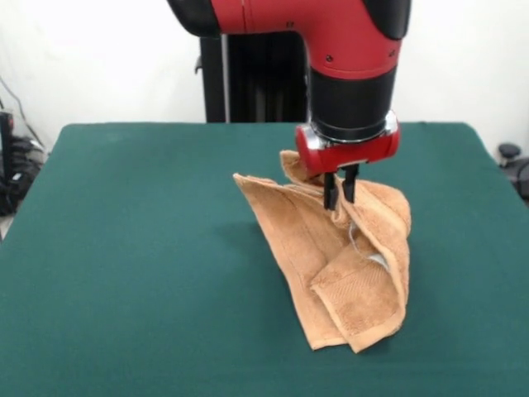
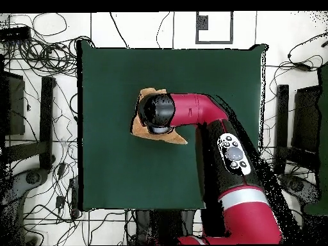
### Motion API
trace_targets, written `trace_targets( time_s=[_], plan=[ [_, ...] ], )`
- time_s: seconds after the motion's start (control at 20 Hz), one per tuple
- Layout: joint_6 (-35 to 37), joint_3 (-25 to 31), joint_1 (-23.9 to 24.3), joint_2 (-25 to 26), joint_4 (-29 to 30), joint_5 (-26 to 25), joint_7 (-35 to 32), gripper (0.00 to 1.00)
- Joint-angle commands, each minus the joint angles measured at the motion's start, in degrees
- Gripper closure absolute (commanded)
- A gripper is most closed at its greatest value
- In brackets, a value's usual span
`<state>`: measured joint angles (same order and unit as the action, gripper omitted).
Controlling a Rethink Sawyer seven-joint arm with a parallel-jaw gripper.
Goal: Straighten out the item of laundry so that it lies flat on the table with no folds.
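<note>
Gripper [image 1: 340, 197] pinches crumpled towel [image 1: 347, 273] (arm [image 2: 198, 112] hides it overhead) on table [image 1: 124, 248].

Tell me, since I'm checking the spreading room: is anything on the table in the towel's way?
Nothing visible. The end effector is pinching the crumpled towel, and the green table around it shows no other objects in either view.

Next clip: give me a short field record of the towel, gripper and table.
towel: orange-tan towel, bunched and folded over itself, upper part lifted, lower end resting on the table
gripper: gripper closed on the towel's upper folds, pointing down
table: green table, towel right of centre in the front view
overhead view: arm covers most of the towel
task state: not flat yet
</note>
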<state>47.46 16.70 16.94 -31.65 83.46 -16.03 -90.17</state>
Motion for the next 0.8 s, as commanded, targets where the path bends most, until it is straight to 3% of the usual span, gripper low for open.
trace_targets(
  time_s=[0.05,0.35,0.65,0.8],
  plan=[
    [-1.0,-4.0,-3.5,0.9,-4.3,-1.0,-10.6,0.00],
    [-2.5,-6.3,-6.1,1.6,-6.7,-1.7,-12.3,0.00],
    [-1.3,-10.6,-11.7,-1.7,-3.7,-1.4,-16.1,0.00],
    [-2.0,-11.7,-12.2,-1.8,-3.5,-0.9,-15.5,0.00]
  ],
)
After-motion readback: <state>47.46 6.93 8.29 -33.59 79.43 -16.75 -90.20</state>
